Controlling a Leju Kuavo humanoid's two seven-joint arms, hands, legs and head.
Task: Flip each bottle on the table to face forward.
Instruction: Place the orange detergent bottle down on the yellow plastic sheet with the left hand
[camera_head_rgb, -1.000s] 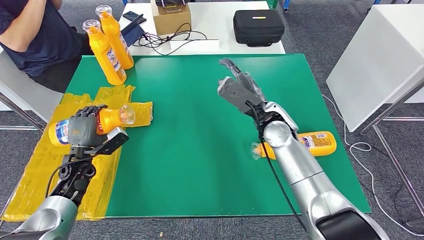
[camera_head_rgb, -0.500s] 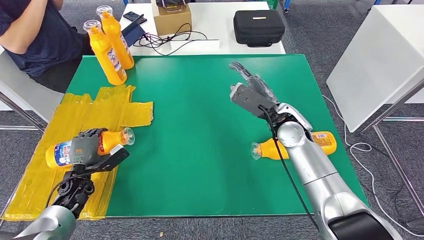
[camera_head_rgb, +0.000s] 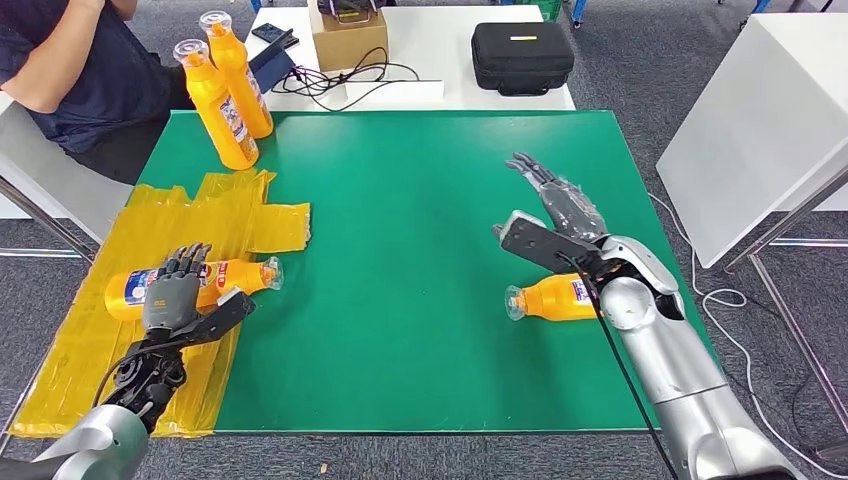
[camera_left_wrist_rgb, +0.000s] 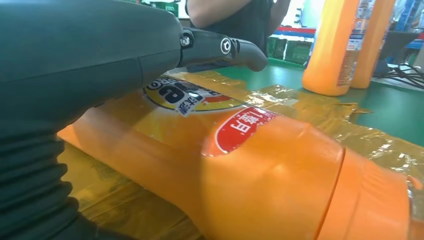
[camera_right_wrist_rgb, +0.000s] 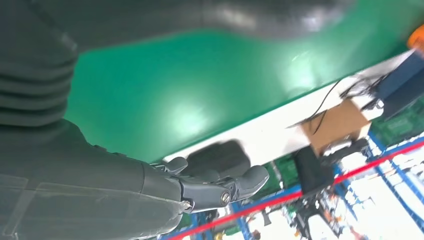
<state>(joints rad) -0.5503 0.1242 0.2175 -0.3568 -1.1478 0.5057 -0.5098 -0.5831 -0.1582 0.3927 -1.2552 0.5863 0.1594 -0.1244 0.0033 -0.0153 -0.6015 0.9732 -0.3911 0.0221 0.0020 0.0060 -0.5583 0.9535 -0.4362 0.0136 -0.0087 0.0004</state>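
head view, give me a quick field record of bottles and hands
left bottle: lying on the yellow sheet, cap toward table centre
left hand: resting on left bottle, fingers spread
right bottle: lying on the green mat, partly behind the right arm
right hand: above the mat, holding nothing
standing bottles: two, upright at the mat's far left corner
person: seated beyond that corner

Right arm (camera_head_rgb: 668, 365): glossy silver shell with a rounded joint, lower right of the frame; a thin black cable runs along it.
Right hand (camera_head_rgb: 548, 215): dark grey flat back plate, darker fingers under a clear sheen.
Left arm (camera_head_rgb: 95, 445): silver shell at lower left, bare black linkage and black cable above.
Left hand (camera_head_rgb: 172, 295): dark grey, small orange marking on its back.
Finger (camera_left_wrist_rgb: 220, 47): silver screws.
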